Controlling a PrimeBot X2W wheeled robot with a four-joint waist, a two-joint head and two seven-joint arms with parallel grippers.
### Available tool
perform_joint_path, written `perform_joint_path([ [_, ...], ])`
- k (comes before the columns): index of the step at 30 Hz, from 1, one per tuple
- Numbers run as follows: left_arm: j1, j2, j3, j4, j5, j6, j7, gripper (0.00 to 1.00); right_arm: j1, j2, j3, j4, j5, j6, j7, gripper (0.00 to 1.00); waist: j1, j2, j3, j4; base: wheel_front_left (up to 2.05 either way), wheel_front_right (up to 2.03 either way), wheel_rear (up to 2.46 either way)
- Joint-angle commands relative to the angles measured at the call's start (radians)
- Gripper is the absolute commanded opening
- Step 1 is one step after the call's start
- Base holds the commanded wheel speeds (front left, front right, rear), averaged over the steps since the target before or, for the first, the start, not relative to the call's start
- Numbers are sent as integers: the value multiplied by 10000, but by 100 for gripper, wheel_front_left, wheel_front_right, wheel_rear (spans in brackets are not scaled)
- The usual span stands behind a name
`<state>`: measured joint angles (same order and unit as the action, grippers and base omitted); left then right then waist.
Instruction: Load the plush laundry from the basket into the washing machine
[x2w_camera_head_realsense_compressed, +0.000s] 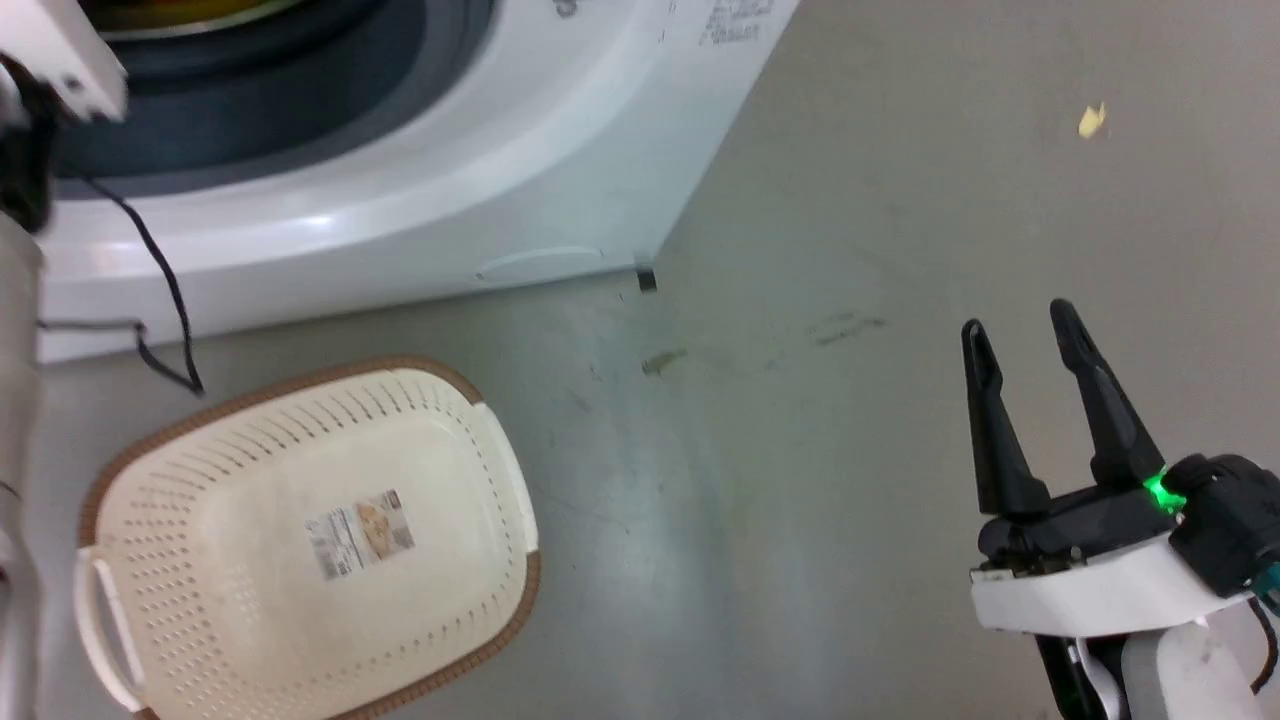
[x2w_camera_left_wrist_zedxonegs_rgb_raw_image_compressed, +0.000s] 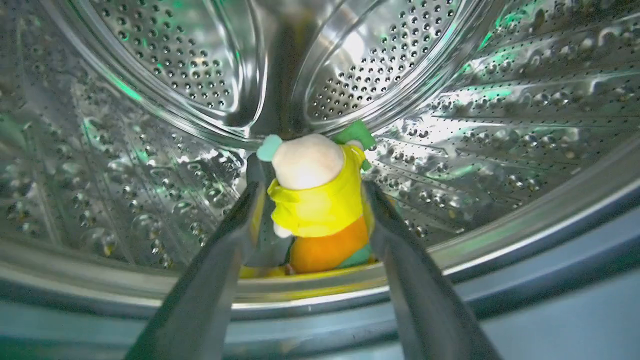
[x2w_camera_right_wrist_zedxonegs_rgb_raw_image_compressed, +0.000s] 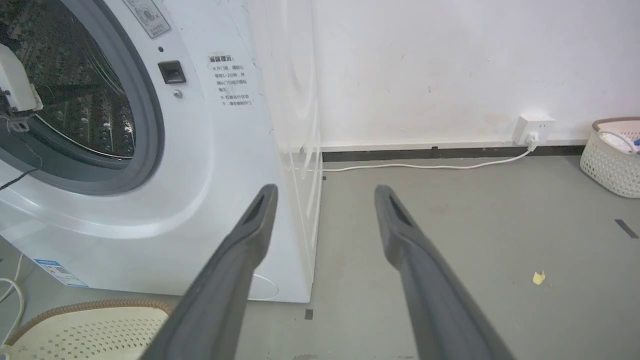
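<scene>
Head view: washing machine across 10 to 12 o'clock, white front, grey gasket curving round the opening. Grey print on its front at 12 o'clock, cut by the frame edge, not legible. Basket on the floor at 7 o'clock, cream, perforated, brown rim. A printed label lay on its bottom inside, with a small picture and lines of text too fine to read. A thin black cable hung down past the washer front at 9 o'clock. Right end effector stood at 4 o'clock over bare floor, fingers well apart and holding nothing, a green light on its base. Yellow scrap on the floor at 2 o'clock. Left wrist view: left end effector pointed into the steel drum, fingers spread wide. The peach-headed plush, in yellow with green bits, sat between the fingertips, and the orange plush lay just below it toward 6 o'clock, both low in the drum by its front lip. Could not tell whether either finger touched the yellow cloth. Right wrist view: washer front at 9 o'clock, carrying a block of small dark Chinese characters, not readable at this size. A sticker showed red marks at 11 o'clock, and a blue-and-white sticker sat low at 8 o'clock. Wall socket at 2 o'clock, with a white cord along the skirting. Second woven basket at 3 o'clock.
</scene>
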<state>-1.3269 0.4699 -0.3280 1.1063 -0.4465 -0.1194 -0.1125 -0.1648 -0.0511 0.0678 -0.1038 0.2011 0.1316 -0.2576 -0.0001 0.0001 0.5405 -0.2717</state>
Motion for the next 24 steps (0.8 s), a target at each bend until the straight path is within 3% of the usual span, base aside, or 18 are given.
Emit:
perform_joint_path([
  [1,428,-114,49,-8,-141,-60,-393,100,188,9,-46,27,-84,-9,-42,100,1,-1,-947,418,0,0,0],
  [5,1678,-475,76,-302,-418,-89,-1256,100,515,9,-143,100,-330,-9,-42,100,1,-1,-2053,797,0,0,0],
  [9,3170,-721,200,-1271,-457,-33,-1476,100,899,9,-231,185,-564,-9,-42,100,1,-1,-3156,1165,0,0,0],
  [15,6139,-916,987,-4324,-292,563,-1489,100,1538,9,-264,234,-805,-9,-42,100,1,-1,-4460,1627,0,0,0],
  [24,10489,-1267,1319,-8152,-10,1598,-1492,100,2311,9,-405,226,-877,-9,-42,100,1,-1,-5542,2203,0,0,0],
])
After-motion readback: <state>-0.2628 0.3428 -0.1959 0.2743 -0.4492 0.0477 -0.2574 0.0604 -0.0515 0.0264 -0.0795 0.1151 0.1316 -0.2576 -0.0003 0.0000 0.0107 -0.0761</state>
